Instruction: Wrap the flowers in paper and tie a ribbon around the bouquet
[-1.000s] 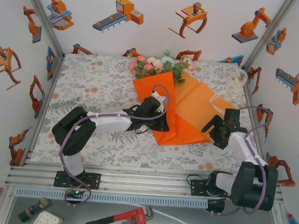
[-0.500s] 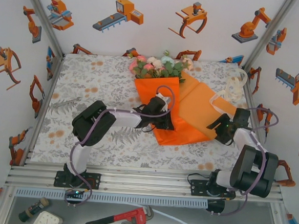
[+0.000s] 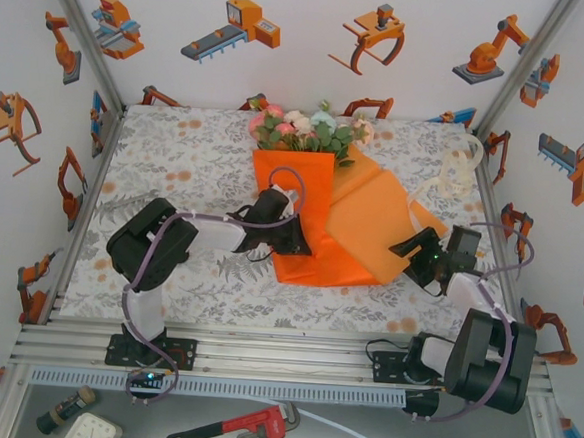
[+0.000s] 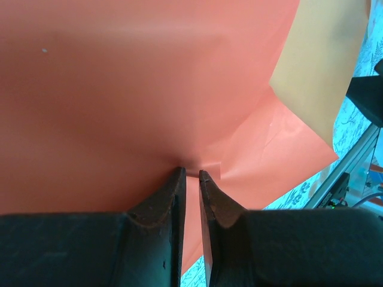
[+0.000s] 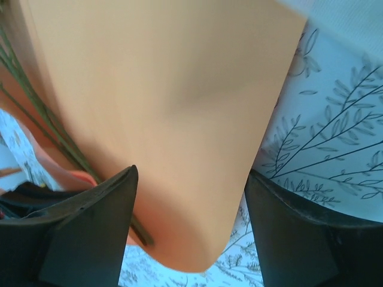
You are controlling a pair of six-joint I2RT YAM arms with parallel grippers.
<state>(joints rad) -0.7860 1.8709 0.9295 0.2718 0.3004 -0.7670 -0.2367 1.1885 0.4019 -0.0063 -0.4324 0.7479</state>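
Observation:
The flowers [image 3: 306, 130] lie at the back of the table, blooms outward, with their stems under the orange paper [image 3: 372, 225]. One flap of the paper is folded over the stems. My left gripper [image 3: 300, 244] sits low on that flap, and in the left wrist view my left gripper [image 4: 188, 172] is slightly open with its fingertips on the paper [image 4: 149, 89]. My right gripper [image 3: 404, 249] is at the sheet's right corner. It stands wide open [image 5: 190, 173] around the paper's edge [image 5: 173, 107], with green stems [image 5: 36, 113] to its left. The ribbon [image 3: 458, 170] lies coiled at the back right.
The flowered tablecloth [image 3: 175, 171] has free room on the left. Printed walls and metal frame posts [image 3: 512, 84] close in the table. A red wrench [image 3: 237, 428] and small items lie on the shelf below the front rail.
My left gripper has pulled the folded flap leftward, and the flowers and paper have shifted left and squared up. My right arm has shifted slightly beside the sheet's right corner.

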